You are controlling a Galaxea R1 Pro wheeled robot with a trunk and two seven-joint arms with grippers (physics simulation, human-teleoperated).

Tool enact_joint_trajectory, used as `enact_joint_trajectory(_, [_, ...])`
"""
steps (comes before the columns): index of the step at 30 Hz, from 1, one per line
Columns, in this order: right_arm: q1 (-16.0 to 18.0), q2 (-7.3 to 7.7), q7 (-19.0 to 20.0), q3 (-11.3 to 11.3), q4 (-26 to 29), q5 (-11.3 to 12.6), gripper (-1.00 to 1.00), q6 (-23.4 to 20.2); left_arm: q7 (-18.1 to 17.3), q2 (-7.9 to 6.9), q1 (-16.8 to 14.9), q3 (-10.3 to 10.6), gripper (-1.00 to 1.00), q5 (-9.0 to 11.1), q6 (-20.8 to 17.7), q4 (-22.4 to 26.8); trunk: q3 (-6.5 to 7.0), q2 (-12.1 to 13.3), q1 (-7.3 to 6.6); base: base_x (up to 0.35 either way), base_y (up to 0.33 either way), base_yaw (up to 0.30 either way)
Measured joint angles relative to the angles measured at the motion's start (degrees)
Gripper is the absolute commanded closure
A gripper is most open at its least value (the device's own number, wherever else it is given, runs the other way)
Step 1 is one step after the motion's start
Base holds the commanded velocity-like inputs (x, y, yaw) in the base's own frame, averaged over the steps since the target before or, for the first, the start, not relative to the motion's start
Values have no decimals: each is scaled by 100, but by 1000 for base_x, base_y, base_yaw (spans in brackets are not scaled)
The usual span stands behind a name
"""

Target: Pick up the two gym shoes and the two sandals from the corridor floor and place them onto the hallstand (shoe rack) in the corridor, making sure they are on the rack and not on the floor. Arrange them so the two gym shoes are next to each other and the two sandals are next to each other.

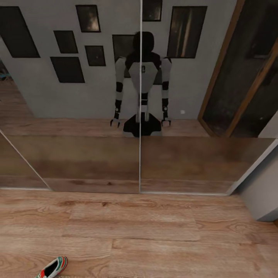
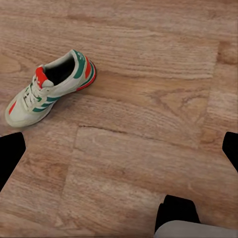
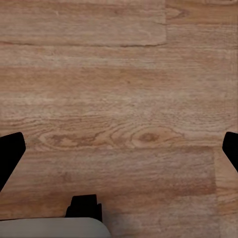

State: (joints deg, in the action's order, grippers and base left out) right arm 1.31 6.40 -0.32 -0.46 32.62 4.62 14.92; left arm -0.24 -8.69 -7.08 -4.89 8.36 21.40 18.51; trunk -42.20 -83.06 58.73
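Closest to you, at the near left edge of the head view, 1 gym shoe [image 1: 53,268] lies on the corridor floor [image 1: 154,231], partly cut off by the frame. Your left gripper [image 2: 119,148] hangs above that same shoe [image 2: 49,89], jaws spread wide and holding nothing; the sneaker sits upright on its sole, well off to one side of the fingertips [image 2: 10,153]. Your right gripper [image 3: 119,151] is likewise spread wide and empty over bare planks [image 3: 119,89]. Ahead of you, mirrored doors [image 1: 96,162] reflect the robot [image 1: 142,85] and framed pictures [image 1: 67,69].
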Motion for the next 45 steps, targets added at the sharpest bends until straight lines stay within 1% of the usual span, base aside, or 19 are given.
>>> enact_joint_trajectory(45, [0, -9, 0, 9, 0, -8, -100, 0, 0, 8, 0, 7, -100, -27, -4, 0, -248, 0, 0, 0, 0, 237])
